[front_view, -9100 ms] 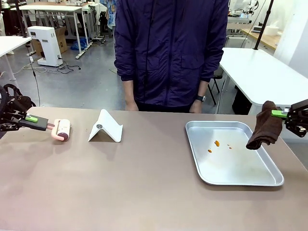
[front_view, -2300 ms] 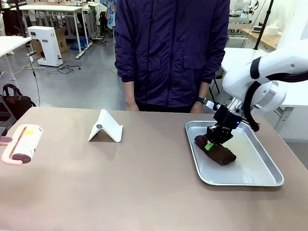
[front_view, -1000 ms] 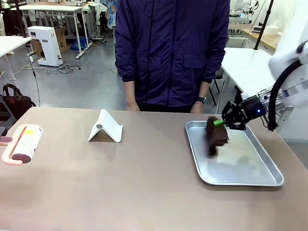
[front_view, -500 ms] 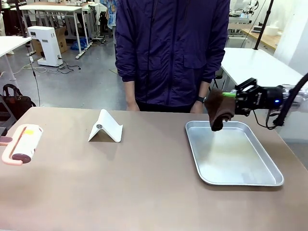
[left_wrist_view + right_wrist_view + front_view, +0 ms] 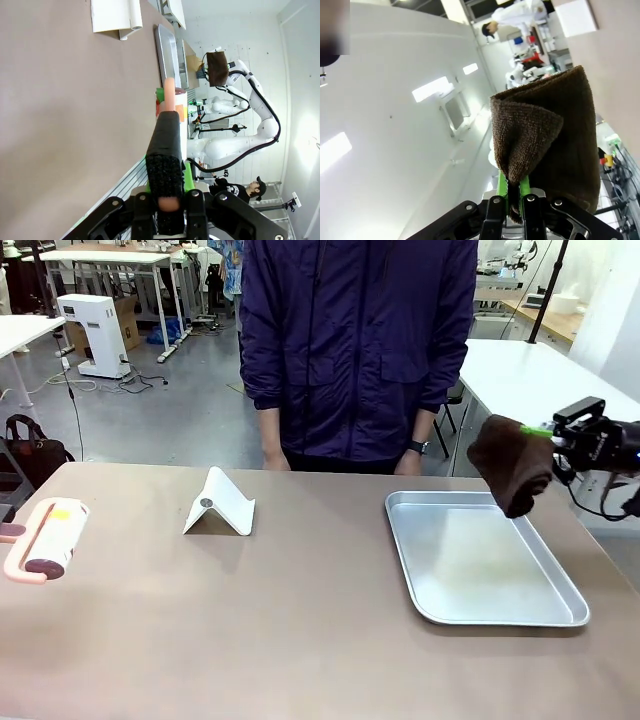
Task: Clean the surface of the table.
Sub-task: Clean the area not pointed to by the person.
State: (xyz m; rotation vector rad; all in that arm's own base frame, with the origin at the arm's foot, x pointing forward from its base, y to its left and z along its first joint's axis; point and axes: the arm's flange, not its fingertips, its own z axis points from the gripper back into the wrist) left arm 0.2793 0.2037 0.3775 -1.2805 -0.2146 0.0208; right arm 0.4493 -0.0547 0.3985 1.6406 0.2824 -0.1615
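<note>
Since half a second ago, my right gripper (image 5: 545, 430) has swung right, carrying the brown cloth (image 5: 512, 462) to the tray's (image 5: 480, 558) far right corner; it pinches the cloth, which hangs clear. My left gripper (image 5: 169, 165) clamps a lint roller (image 5: 45, 537). The table (image 5: 280, 620) spreads beneath, bearing a white stand (image 5: 220, 503).

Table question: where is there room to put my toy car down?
Lots of room. The table is bare along the whole near edge, and between the white folded stand and the metal tray. The tray is bare too. Busier spots: the pink lint roller at the left edge, and the brown cloth hanging over the tray's far right corner.
</note>
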